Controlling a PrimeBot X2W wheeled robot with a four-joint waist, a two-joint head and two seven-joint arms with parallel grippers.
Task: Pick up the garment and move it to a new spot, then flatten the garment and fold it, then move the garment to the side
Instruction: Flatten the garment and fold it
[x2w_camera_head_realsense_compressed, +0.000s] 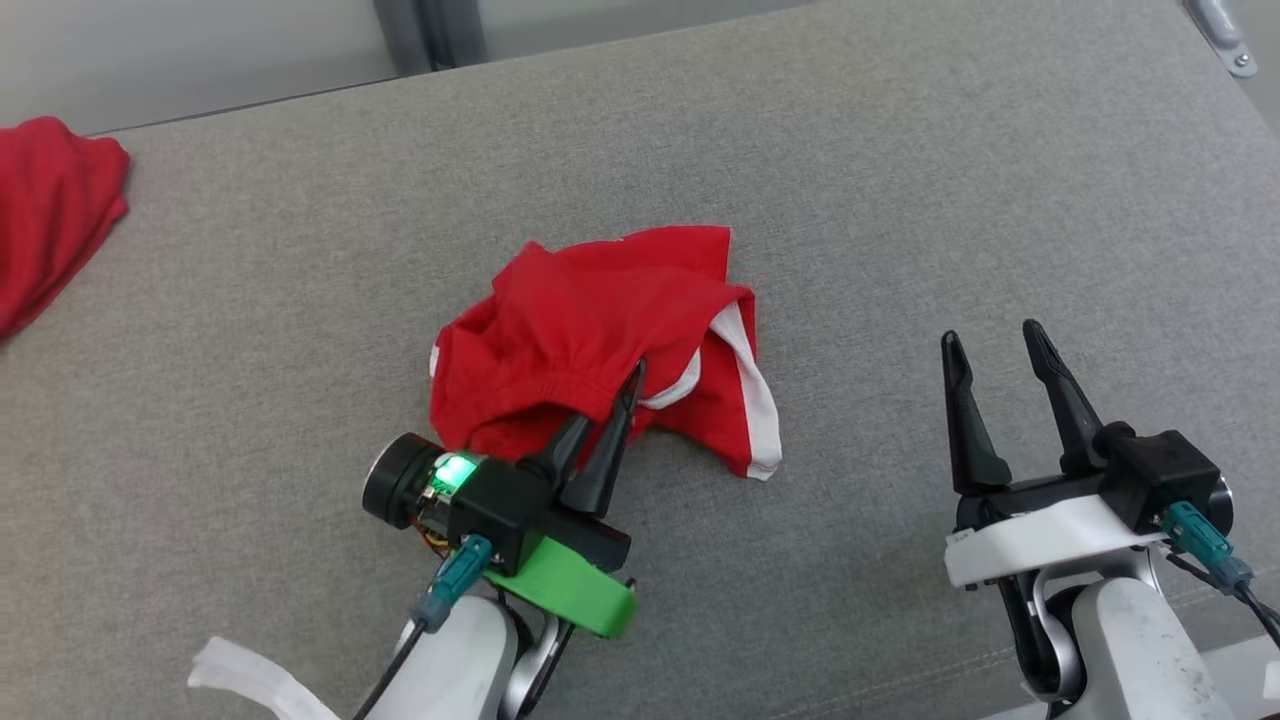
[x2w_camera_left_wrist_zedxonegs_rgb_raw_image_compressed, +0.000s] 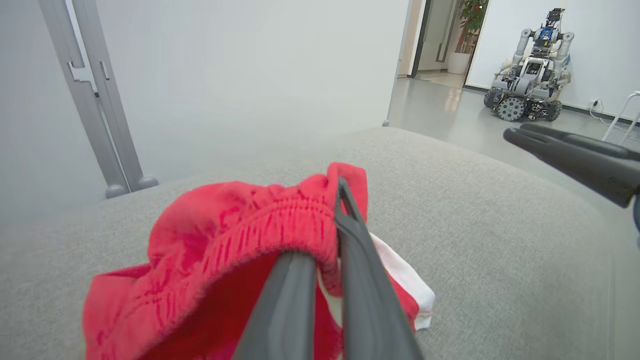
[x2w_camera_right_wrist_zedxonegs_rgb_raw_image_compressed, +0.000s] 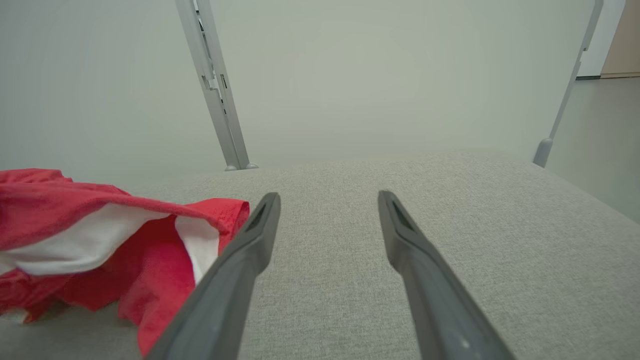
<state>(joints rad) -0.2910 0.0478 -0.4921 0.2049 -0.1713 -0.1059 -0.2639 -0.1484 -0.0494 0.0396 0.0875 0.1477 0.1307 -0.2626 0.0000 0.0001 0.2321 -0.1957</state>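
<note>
Garment (x2w_camera_head_realsense_compressed: 580, 330): lay crumpled near the middle of the grey cushion (x2w_camera_head_realsense_compressed: 900, 180), red with white side stripes, elastic waistband turned toward the robot. Was pinched at that waistband by the left gripper (x2w_camera_head_realsense_compressed: 615, 405), jaws narrowed onto the gathered hem, one finger tucked under the fabric and the other over it. Sat apart from the right gripper (x2w_camera_head_realsense_compressed: 990, 335), spread wide, holding nothing, hovering over bare cushion beside the white-trimmed leg.

Could have slipped free on the lift, judging by a bite on the springy waistband edge alone. Might also have come up as a twisted lump from such a one-point hold, making the flattening harder. Could have dragged along the cushion if raised too little. Might have got mixed with the second red cloth (x2w_camera_head_realsense_compressed: 50, 210) at the far left, if set down close to it.

Found no brand, label or readable writing on cloth, grippers or cushion. Noted just a green light on the left wrist housing and, in the left wrist view, another wheeled robot (x2w_camera_left_wrist_zedxonegs_rgb_raw_image_compressed: 530, 65) parked by the far wall, too small to read.
</note>
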